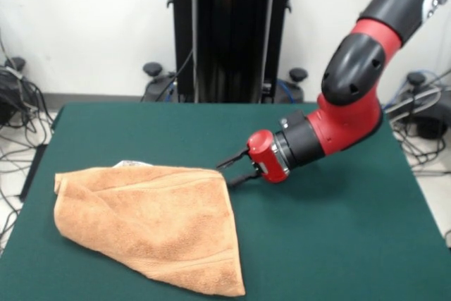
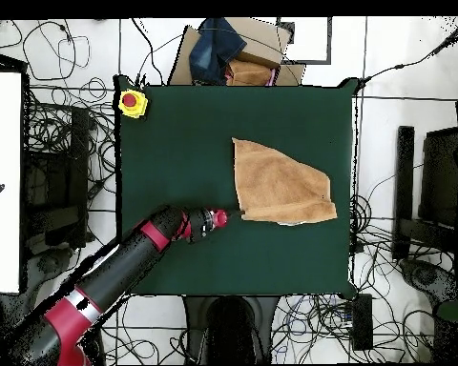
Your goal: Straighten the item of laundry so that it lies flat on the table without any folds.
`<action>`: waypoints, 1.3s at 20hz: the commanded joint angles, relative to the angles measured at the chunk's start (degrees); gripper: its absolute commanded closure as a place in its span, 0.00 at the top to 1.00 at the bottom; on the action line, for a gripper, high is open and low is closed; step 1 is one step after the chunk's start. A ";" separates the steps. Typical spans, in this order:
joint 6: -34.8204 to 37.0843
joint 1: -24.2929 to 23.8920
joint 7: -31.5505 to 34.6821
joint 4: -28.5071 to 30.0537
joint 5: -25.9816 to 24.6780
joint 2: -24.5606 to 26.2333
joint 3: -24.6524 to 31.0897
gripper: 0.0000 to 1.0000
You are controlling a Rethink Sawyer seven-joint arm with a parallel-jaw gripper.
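The towel [image 1: 151,225] lies on the table [image 1: 331,244], in the front view at the left and near part of the green top; it is not flat; a diagonal fold is seen running across it, the shape is closer to a lopsided wedge than a square, and a whitish tag peeks out at its far edge. In the overhead view the towel [image 2: 279,183] is seen towards the right side of the table [image 2: 176,133], close to the right edge. The gripper [image 1: 234,168] is held low, just beside the towel's far right corner; the fingers [image 1: 232,159] are fully open and nothing is held between them; whether the tips touch the cloth cannot be told. The step in hand is judged to be a grasp at that corner; it is best done by taking only the top layer, so that the folded part is peeled back rather than the whole cloth dragged; the pull is best made outwards, across the fold line, and kept low, with room left on the table to the right in the front view for the cloth to be spread.
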 commanded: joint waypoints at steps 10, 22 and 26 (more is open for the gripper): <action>-1.19 -1.31 17.47 0.20 -0.69 6.92 -0.97 1.00; 4.08 -3.21 18.55 -3.89 0.98 6.32 -5.27 1.00; 2.39 -3.36 17.45 -4.07 0.72 5.87 -6.13 1.00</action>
